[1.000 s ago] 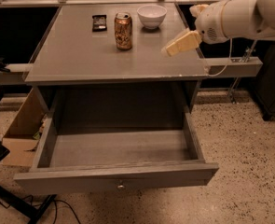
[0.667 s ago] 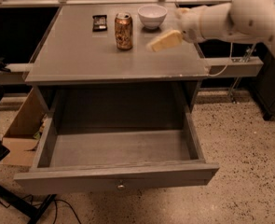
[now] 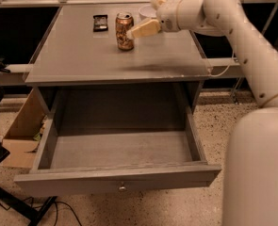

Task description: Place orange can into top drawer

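The orange can (image 3: 124, 31) stands upright on the grey table top (image 3: 82, 60), towards the back middle. My gripper (image 3: 139, 30) reaches in from the right, just beside the can's right side at its upper half, with its cream fingers (image 3: 145, 29) pointing left. The top drawer (image 3: 119, 161) is pulled fully open below the table, its inside bare, with a small round knob (image 3: 122, 188) on its front panel.
A small flat black object (image 3: 100, 22) lies left of the can. A white bowl (image 3: 147, 11) sits behind my gripper, partly hidden. A cardboard box (image 3: 23, 131) stands on the floor at the left. My white arm (image 3: 251, 55) spans the right side.
My gripper has moved left across the table top, from near the right edge to just beside the can. The can and drawer have not moved.
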Controlling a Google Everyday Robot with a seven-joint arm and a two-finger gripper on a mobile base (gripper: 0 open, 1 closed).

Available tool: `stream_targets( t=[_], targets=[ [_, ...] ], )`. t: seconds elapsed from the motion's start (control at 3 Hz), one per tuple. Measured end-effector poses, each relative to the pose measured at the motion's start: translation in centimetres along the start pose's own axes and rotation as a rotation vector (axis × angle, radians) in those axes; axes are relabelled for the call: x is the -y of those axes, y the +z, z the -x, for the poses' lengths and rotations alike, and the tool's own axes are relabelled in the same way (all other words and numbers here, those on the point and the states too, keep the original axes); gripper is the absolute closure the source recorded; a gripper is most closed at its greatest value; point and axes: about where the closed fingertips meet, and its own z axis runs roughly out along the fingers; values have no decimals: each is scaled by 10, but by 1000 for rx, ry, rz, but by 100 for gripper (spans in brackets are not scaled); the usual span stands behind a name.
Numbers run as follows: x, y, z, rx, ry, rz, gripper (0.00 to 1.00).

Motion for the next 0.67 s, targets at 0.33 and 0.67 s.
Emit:
stream_targets(
  t=[0.33,0.67],
  targets=[
    [7,33,16,65,8,35,0],
    [6,57,20,113,53,56,0]
  ],
)
